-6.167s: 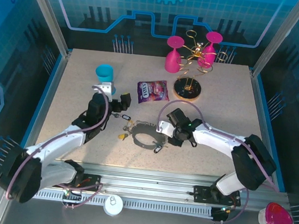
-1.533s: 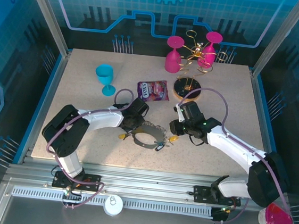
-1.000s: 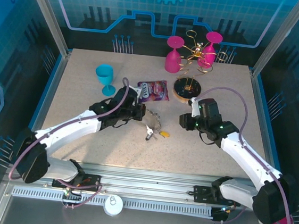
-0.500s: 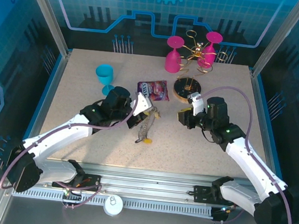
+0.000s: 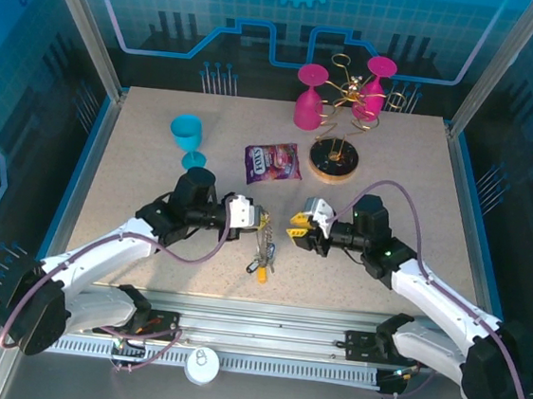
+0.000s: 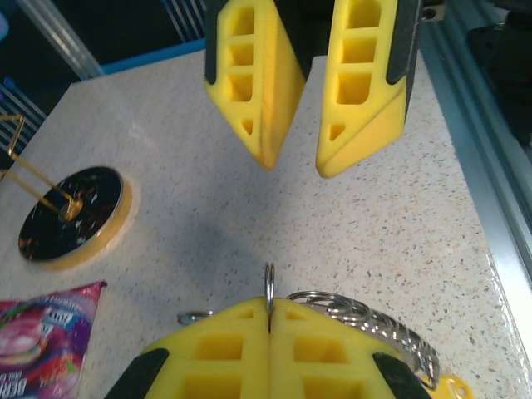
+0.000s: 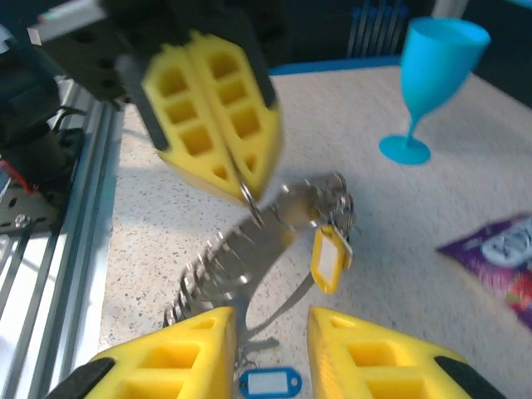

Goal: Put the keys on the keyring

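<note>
A: We're over the middle of the bench (image 5: 138, 148), a little toward its near edge. The left gripper (image 5: 255, 220) has its yellow fingers pressed together on the thin wire of the keyring (image 6: 268, 287), pinching it right at the tips.

B: And the keys (image 5: 261, 261) hang under that pinch in a bunch, a yellow tag (image 7: 328, 258) out front and a blue tag (image 7: 266, 384) lower down. Whether the lowest one brushes the bench, I can't tell.

A: Facing it is the right gripper (image 5: 295, 231), fingers apart with nothing between them, lined up nose to nose with the left.

B: I'd read this as a hand-to-hand moment. The right wants a hold on the ring, or on one key, while the left steadies it.

A: So what makes it go well?

B: Come in slow and level. The wire is thin and the bunch dangles freely, so a nudge would likely set it turning. Aim for bare wire just beside the left's pinch, not the cluster of tags. Close only once the wire sits square between the pads.

A: And the left?

B: Hold firm, no twisting. The grip is at the very fingertips, so a sideways pull could slip the ring out and drop the lot.

A: Can you say every key is threaded?

B: Not from here; the bunch is too tangled to count.
</note>
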